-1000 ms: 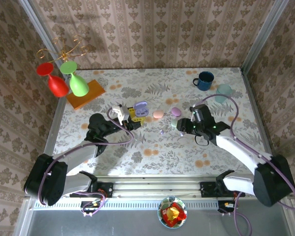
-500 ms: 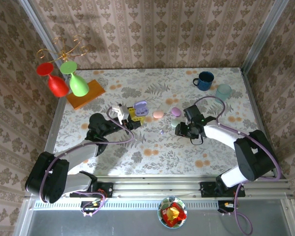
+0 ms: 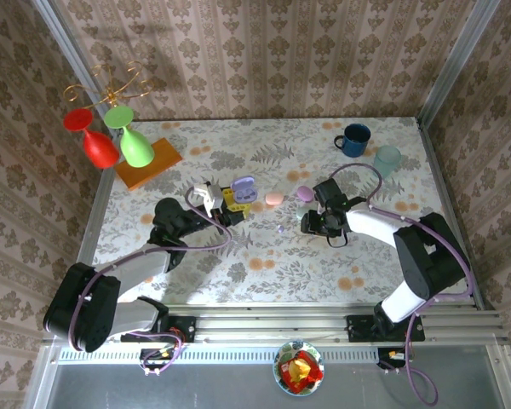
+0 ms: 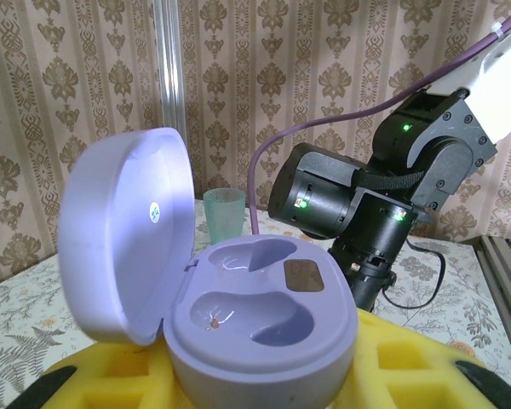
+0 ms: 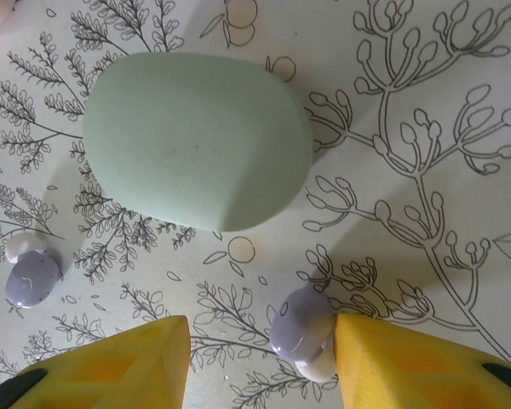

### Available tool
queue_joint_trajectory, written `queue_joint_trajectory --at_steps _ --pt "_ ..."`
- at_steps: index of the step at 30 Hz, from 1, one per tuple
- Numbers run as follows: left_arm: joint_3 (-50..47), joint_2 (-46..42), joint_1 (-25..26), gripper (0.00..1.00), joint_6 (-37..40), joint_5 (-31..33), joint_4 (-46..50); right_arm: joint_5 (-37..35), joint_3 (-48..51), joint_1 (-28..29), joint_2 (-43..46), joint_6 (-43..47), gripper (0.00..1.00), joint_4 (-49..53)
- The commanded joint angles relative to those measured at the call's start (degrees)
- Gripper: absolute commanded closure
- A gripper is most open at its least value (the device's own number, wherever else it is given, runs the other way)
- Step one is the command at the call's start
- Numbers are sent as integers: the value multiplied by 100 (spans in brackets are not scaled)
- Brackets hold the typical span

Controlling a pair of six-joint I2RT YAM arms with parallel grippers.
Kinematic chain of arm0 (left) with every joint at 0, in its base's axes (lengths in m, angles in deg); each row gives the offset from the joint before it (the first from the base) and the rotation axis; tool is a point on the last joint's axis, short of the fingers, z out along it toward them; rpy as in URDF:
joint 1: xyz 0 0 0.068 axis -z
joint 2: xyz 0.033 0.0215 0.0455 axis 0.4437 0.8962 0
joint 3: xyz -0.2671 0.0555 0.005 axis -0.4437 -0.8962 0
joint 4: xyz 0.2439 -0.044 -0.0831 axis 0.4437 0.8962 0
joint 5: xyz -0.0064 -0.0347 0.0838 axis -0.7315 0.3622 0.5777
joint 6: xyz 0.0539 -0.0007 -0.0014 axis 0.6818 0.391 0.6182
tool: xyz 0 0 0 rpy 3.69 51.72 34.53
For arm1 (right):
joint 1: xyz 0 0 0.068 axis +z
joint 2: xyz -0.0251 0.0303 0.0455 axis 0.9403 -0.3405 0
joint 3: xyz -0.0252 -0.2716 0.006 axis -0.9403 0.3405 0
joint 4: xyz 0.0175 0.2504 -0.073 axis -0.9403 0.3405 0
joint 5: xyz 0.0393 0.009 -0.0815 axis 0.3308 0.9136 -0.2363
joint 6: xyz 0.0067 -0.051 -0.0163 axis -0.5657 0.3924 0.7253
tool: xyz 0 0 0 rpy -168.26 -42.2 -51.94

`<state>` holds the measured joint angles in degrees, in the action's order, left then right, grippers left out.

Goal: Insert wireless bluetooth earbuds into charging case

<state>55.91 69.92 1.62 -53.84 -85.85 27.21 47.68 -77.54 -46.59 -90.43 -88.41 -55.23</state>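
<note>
Right claw (image 3: 311,224) sits right of centre in the top view; left claw (image 3: 226,203) meets the open lilac case (image 3: 244,188) left of centre.

Left wrist view: the case fills the lower middle, lid raised at left, yellow fingers (image 4: 409,360) flanking it; whether they clamp it I cannot tell.

Right wrist view: jaws apart along the bottom edge. One lilac bud (image 5: 300,328) touches the lower-right finger, another bud (image 5: 31,279) lies lower left, and a green case (image 5: 196,141) lies upper centre.

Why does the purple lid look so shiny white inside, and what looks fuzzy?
Left wrist view: light glares off the inner lid of the open lilac plastic case, washing it pale; the yellow fingertips up close are blurry. Right wrist view: sharp; the mint-green pebble-shaped case casts a soft shadow below itself.
</note>
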Motion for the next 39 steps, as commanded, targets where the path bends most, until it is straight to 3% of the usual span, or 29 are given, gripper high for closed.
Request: queue_joint_trajectory --at_steps 1,13,17,24,32,39 --pt "-51 -47 -53 65 -148 -123 -264 -165 -177 -7 -124 204 51 -39" --pt "-140 -43 -76 65 -188 -33 -382 -280 -343 45 22 471 50 142" --pt "-191 -3 -150 65 -168 36 -391 -1025 -534 332 262 627 49 671" --pt "-383 -2 -632 65 -358 36 -593 -3470 -1200 1184 -44 461 49 2127" --pt "-614 -54 -964 64 -159 122 -609 -4325 -1848 1758 -996 298 48 2923" --pt "-615 -32 -1065 65 -258 49 -756 -4403 -2254 1872 -1670 146 50 3239"
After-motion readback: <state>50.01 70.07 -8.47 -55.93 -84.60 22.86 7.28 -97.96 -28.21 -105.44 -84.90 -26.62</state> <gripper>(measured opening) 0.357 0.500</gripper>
